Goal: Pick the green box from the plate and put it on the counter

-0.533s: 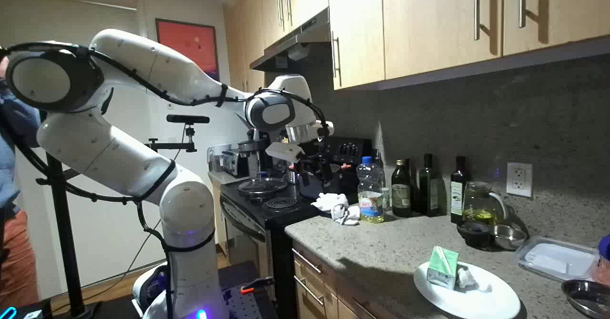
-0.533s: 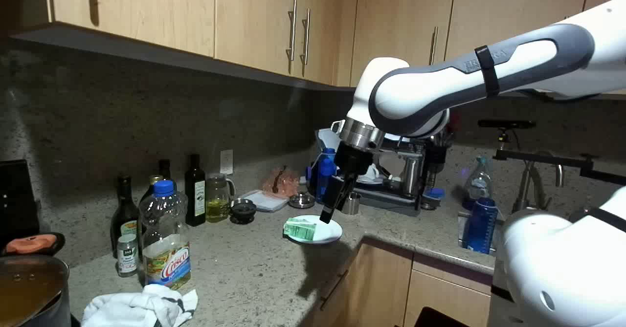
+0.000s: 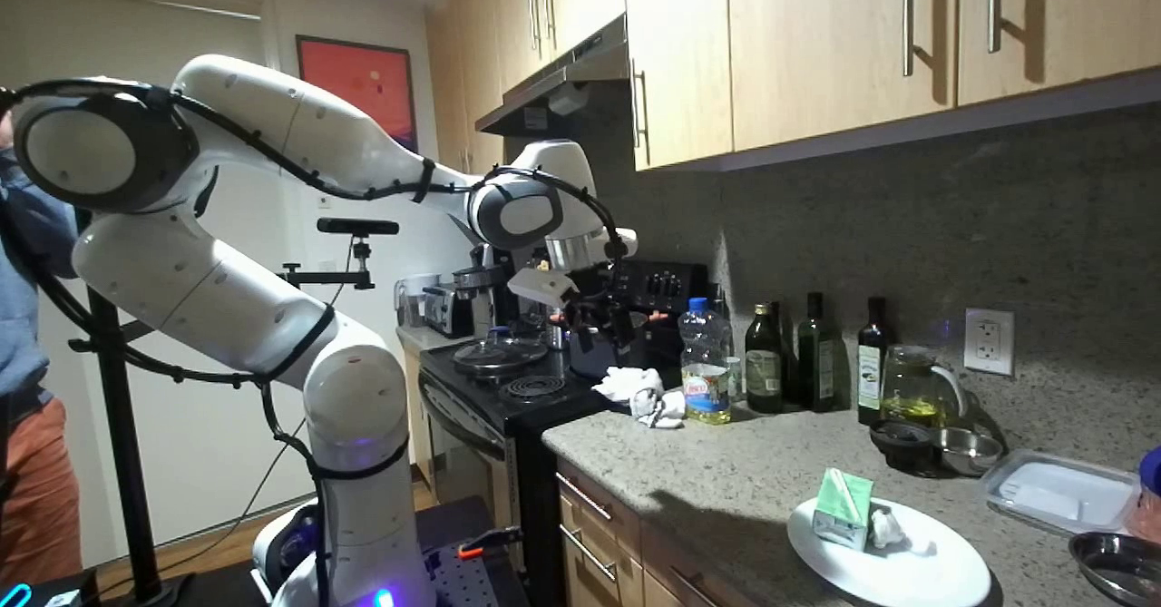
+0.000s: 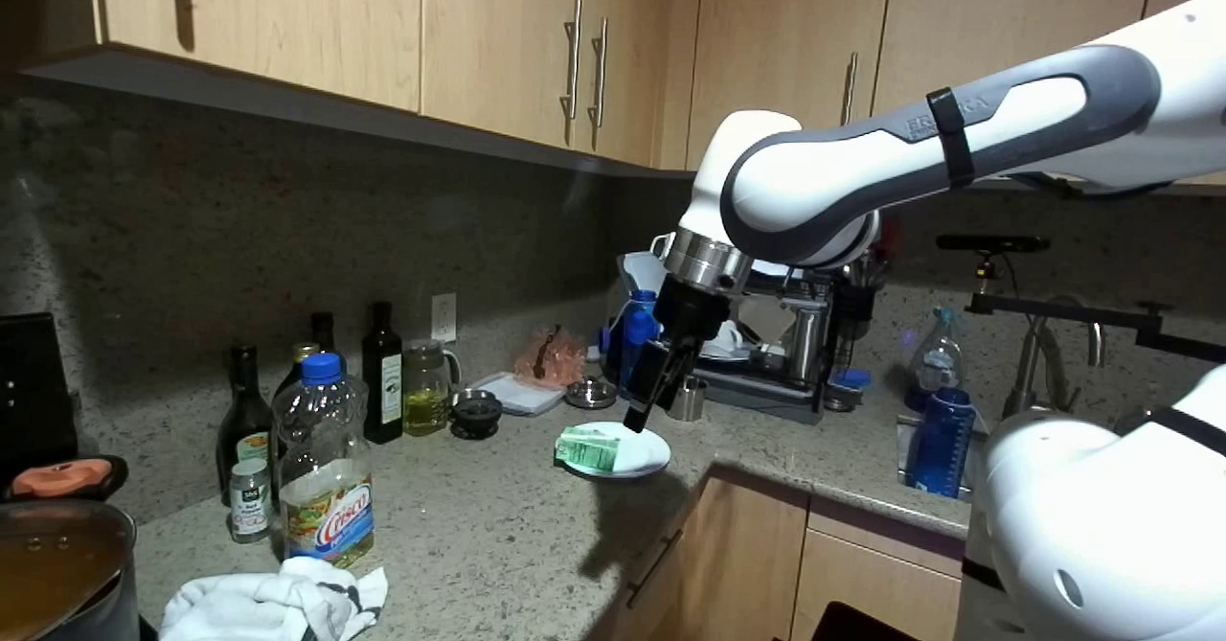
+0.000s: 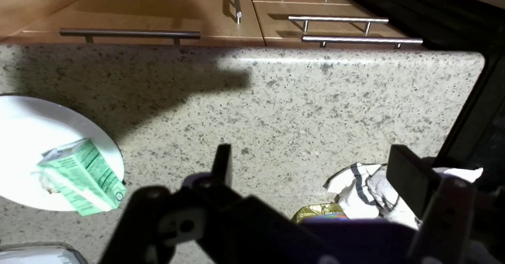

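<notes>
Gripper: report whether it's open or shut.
The gripper is open: in the wrist view its fingers stand wide apart, with counter showing between them.

Pale wooden wall cabinets (image 4: 498,37) above a dark speckled backsplash (image 4: 335,219).

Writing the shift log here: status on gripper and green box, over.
Gripper open, nothing held. Mint-green carton on white plate. Probable garlic beside carton, might crowd grasp.
</notes>
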Robot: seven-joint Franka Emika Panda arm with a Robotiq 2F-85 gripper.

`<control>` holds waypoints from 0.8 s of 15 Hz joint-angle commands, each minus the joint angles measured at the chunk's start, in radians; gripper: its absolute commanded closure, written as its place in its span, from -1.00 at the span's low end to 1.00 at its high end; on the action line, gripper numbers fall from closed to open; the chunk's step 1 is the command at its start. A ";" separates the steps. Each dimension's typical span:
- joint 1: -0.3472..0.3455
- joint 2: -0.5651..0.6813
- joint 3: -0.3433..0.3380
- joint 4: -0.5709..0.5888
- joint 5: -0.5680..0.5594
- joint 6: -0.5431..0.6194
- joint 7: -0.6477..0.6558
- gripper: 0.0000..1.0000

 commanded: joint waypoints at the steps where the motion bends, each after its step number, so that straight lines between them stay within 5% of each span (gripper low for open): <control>1: -0.035 0.089 0.018 0.047 -0.004 0.047 0.048 -1.00; 8: -0.101 0.369 0.013 0.287 -0.038 0.067 0.089 -1.00; 9: -0.087 0.264 0.007 0.197 -0.013 0.063 0.054 -1.00; 12: -0.099 0.354 0.007 0.270 -0.014 0.064 0.054 -1.00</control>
